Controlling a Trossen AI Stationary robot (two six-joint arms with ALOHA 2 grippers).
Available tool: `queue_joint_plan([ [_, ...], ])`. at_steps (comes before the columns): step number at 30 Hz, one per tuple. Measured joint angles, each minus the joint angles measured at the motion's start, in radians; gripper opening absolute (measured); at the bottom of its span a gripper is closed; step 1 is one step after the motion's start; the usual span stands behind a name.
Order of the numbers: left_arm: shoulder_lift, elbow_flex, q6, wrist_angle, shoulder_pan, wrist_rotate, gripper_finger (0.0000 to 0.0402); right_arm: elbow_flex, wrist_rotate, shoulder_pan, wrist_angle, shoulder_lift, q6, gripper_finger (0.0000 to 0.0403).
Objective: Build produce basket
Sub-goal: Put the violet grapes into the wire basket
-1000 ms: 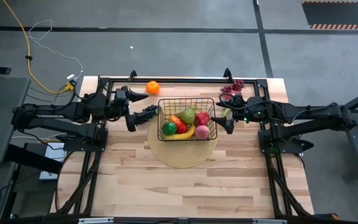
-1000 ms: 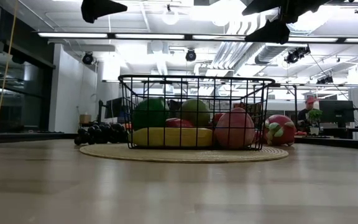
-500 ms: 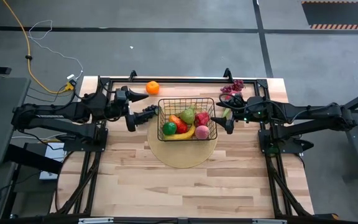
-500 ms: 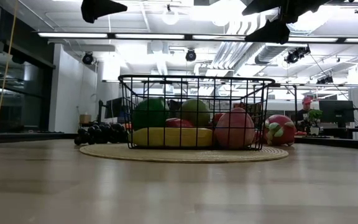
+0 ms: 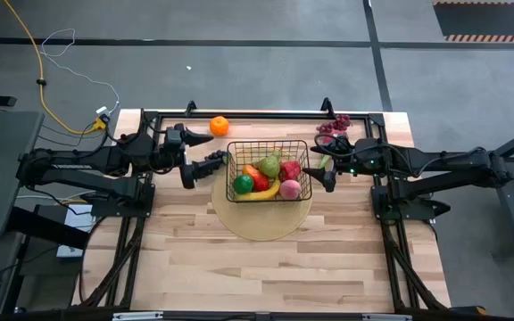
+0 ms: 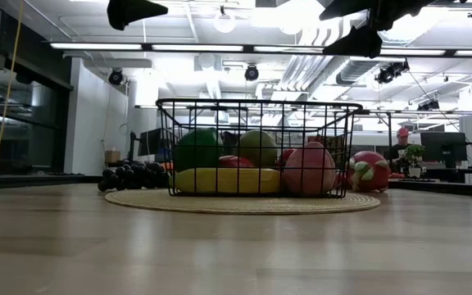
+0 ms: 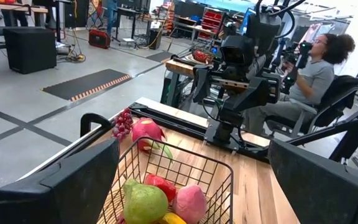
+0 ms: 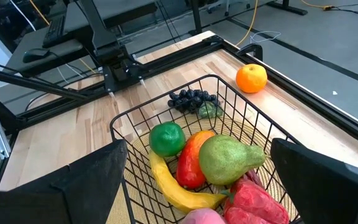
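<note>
The black wire basket (image 5: pixel 269 169) stands on a round pale woven mat (image 5: pixel 261 218). It holds a green ball (image 8: pixel 167 138), a banana (image 8: pixel 173 183), a red-orange mango (image 8: pixel 191 158), a green pear (image 8: pixel 227 158), a red fruit and a pink peach (image 5: pixel 290 188). Outside it on the table lie an orange (image 5: pixel 219 126), dark grapes (image 8: pixel 191 99), a pink dragon fruit (image 7: pixel 146 132) and red grapes (image 5: pixel 333 125). My left gripper (image 5: pixel 191 158) hangs open above the basket's left end. My right gripper (image 5: pixel 327 166) hangs open above its right end. Neither touches anything.
A black frame rail (image 5: pixel 266 113) runs along the table's far edge, with arm mounts at both sides. The near half of the wooden table (image 5: pixel 266 267) is bare. A seated person (image 7: pixel 309 81) shows beyond the table's right side.
</note>
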Motion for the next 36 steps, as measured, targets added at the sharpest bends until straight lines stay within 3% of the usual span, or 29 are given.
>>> queue_joint_plan([
  [36,0.000,0.000,0.098,-0.023,0.000,0.033,0.0397,0.000,0.000,0.000,-0.001,0.000,-0.008,0.0387],
])
